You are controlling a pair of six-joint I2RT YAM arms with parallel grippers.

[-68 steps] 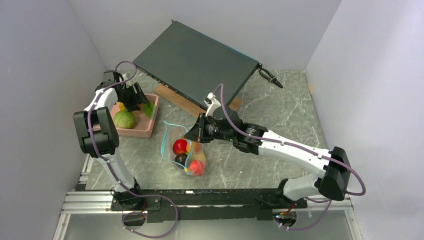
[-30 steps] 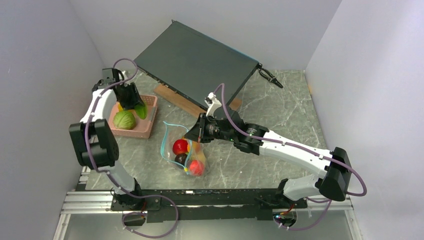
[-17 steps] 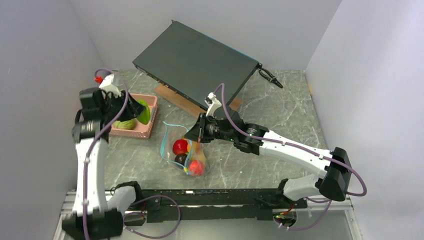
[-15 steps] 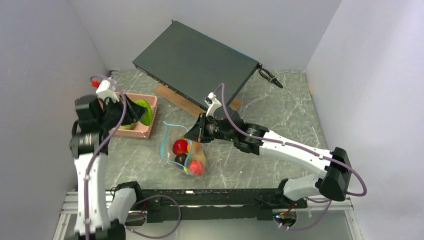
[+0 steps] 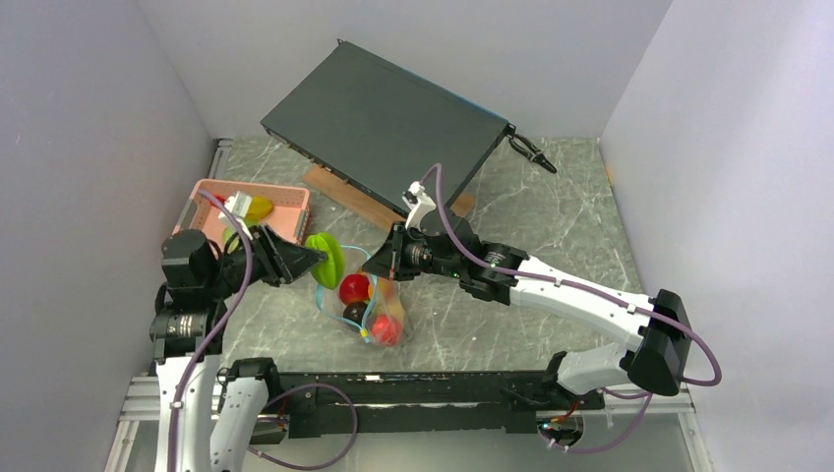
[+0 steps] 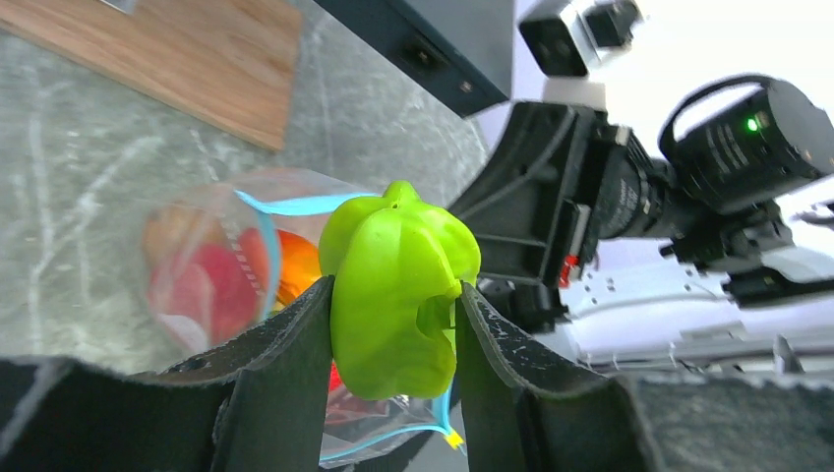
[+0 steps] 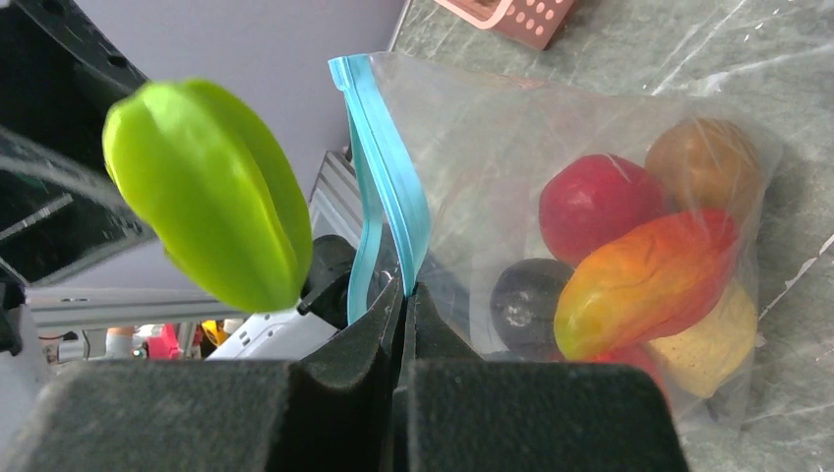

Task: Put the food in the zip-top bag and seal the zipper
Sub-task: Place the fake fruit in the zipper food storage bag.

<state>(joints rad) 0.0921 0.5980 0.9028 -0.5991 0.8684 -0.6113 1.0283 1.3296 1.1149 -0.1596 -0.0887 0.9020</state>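
L wrist cam: green pepper (image 6: 398,285) hides mid part of zip-top bag (image 6: 197,211); food (image 6: 221,285) inside just a red/orange blur. R wrist cam: pink basket (image 7: 511,15) cut off at top; dark fruit (image 7: 526,300) partly behind orange one (image 7: 639,280).

- The top view is bright and evenly lit by soft light from above. The pale walls bounce it back, and the arms cast only faint, blurred shadows on the marbled table (image 5: 551,211).
- In the left wrist view the upper right corner burns out to white. The green toy (image 6: 398,285) is sharp and glossy, while the dark fingers (image 6: 273,379) in the foreground are soft.
- In the right wrist view the green toy looks smeared and out of focus. The zip-top bag (image 7: 590,118) carries a pale sheen, and the near black fingers (image 7: 334,393) are blurred.
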